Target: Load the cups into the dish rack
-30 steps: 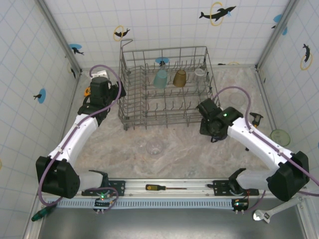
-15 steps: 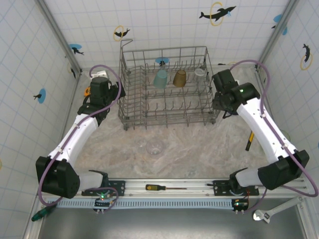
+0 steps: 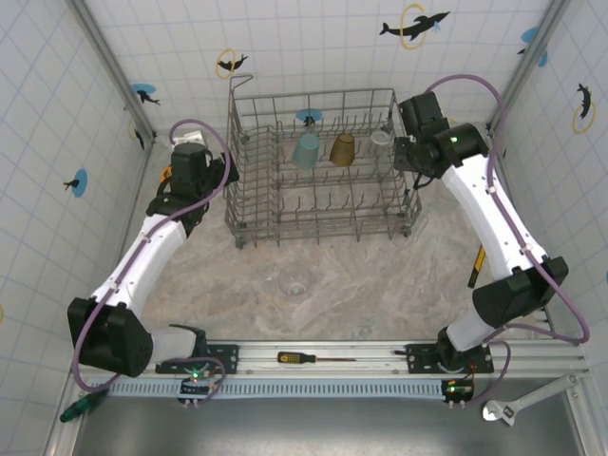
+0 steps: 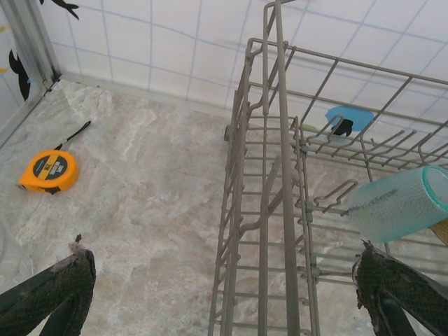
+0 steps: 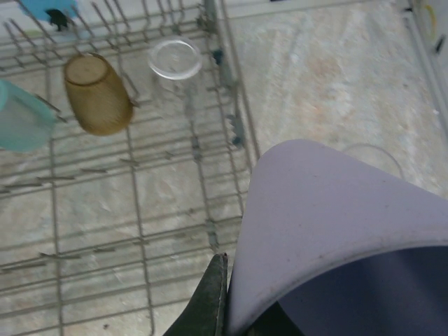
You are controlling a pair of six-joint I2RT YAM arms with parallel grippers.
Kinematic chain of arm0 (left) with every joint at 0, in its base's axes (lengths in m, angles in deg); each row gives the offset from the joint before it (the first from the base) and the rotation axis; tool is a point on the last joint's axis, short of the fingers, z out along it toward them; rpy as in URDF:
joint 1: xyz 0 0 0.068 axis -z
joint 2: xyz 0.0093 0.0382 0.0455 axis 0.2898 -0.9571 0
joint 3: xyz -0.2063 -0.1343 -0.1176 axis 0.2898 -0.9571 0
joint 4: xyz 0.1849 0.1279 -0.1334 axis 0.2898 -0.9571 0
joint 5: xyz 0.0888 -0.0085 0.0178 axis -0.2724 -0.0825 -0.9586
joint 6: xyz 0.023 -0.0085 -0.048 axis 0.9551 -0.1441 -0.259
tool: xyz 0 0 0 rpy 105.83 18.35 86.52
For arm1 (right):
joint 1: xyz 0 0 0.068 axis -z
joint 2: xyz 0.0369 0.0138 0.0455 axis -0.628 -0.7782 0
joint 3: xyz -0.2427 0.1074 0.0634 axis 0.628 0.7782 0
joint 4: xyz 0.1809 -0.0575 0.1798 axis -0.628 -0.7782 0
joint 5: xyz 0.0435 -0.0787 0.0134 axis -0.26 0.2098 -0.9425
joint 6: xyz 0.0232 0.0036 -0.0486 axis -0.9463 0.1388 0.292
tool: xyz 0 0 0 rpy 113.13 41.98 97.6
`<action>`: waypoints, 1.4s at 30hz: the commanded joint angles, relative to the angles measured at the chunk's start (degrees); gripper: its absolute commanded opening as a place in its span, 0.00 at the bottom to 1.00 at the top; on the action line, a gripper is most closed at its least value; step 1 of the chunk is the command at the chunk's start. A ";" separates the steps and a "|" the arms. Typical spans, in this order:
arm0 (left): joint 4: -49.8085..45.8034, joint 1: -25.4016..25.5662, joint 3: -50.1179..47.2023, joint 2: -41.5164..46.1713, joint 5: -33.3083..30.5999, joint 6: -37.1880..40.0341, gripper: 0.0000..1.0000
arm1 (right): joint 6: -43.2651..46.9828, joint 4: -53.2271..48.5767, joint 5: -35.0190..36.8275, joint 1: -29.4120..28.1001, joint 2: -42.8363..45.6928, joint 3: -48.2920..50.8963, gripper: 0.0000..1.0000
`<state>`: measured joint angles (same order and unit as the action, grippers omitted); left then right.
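right gripper [image 3: 407, 152] pinches lavender cup [image 5: 329, 224], held high at far-right corner of rack [image 3: 323, 228], likely to clear its wall | left gripper [image 4: 222, 276] spread, empty, beside rack's left wall | teal cup [image 3: 306, 149], amber cup [image 3: 343, 149], clear cup [image 3: 381, 140] racked

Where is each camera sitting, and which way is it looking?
Top external: up high behind the arms, looking down at the table; both arms show, with the dish rack beyond them.
Left wrist: on the left arm, facing the rack's left wall, a teal cup and a tape measure; its two open fingers show.
Right wrist: on the right arm, looking down into the rack's right end; one finger shows beside the lavender cup it grips.
Shared: both wrist views see the teal cup.
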<state>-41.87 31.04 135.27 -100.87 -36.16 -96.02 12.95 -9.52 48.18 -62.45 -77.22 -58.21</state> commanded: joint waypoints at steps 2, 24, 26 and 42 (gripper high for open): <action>-6.33 -0.04 8.03 -4.79 -2.87 -0.49 0.98 | 1.59 9.22 -8.74 0.25 -1.00 -0.91 0.00; -10.01 -0.05 27.68 -16.67 24.82 -20.19 0.98 | -25.07 83.51 -54.80 0.85 1.88 35.79 0.00; -8.81 -0.09 27.55 -17.25 27.18 -22.11 0.98 | -29.04 90.17 -56.49 0.95 0.62 36.91 0.00; 6.24 0.13 24.56 -21.58 43.01 -36.88 0.98 | -49.52 117.94 -60.66 0.48 -10.58 34.44 0.00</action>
<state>-41.30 31.04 160.89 -122.60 2.50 -128.30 -31.75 98.74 -11.05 -61.77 -87.06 -21.40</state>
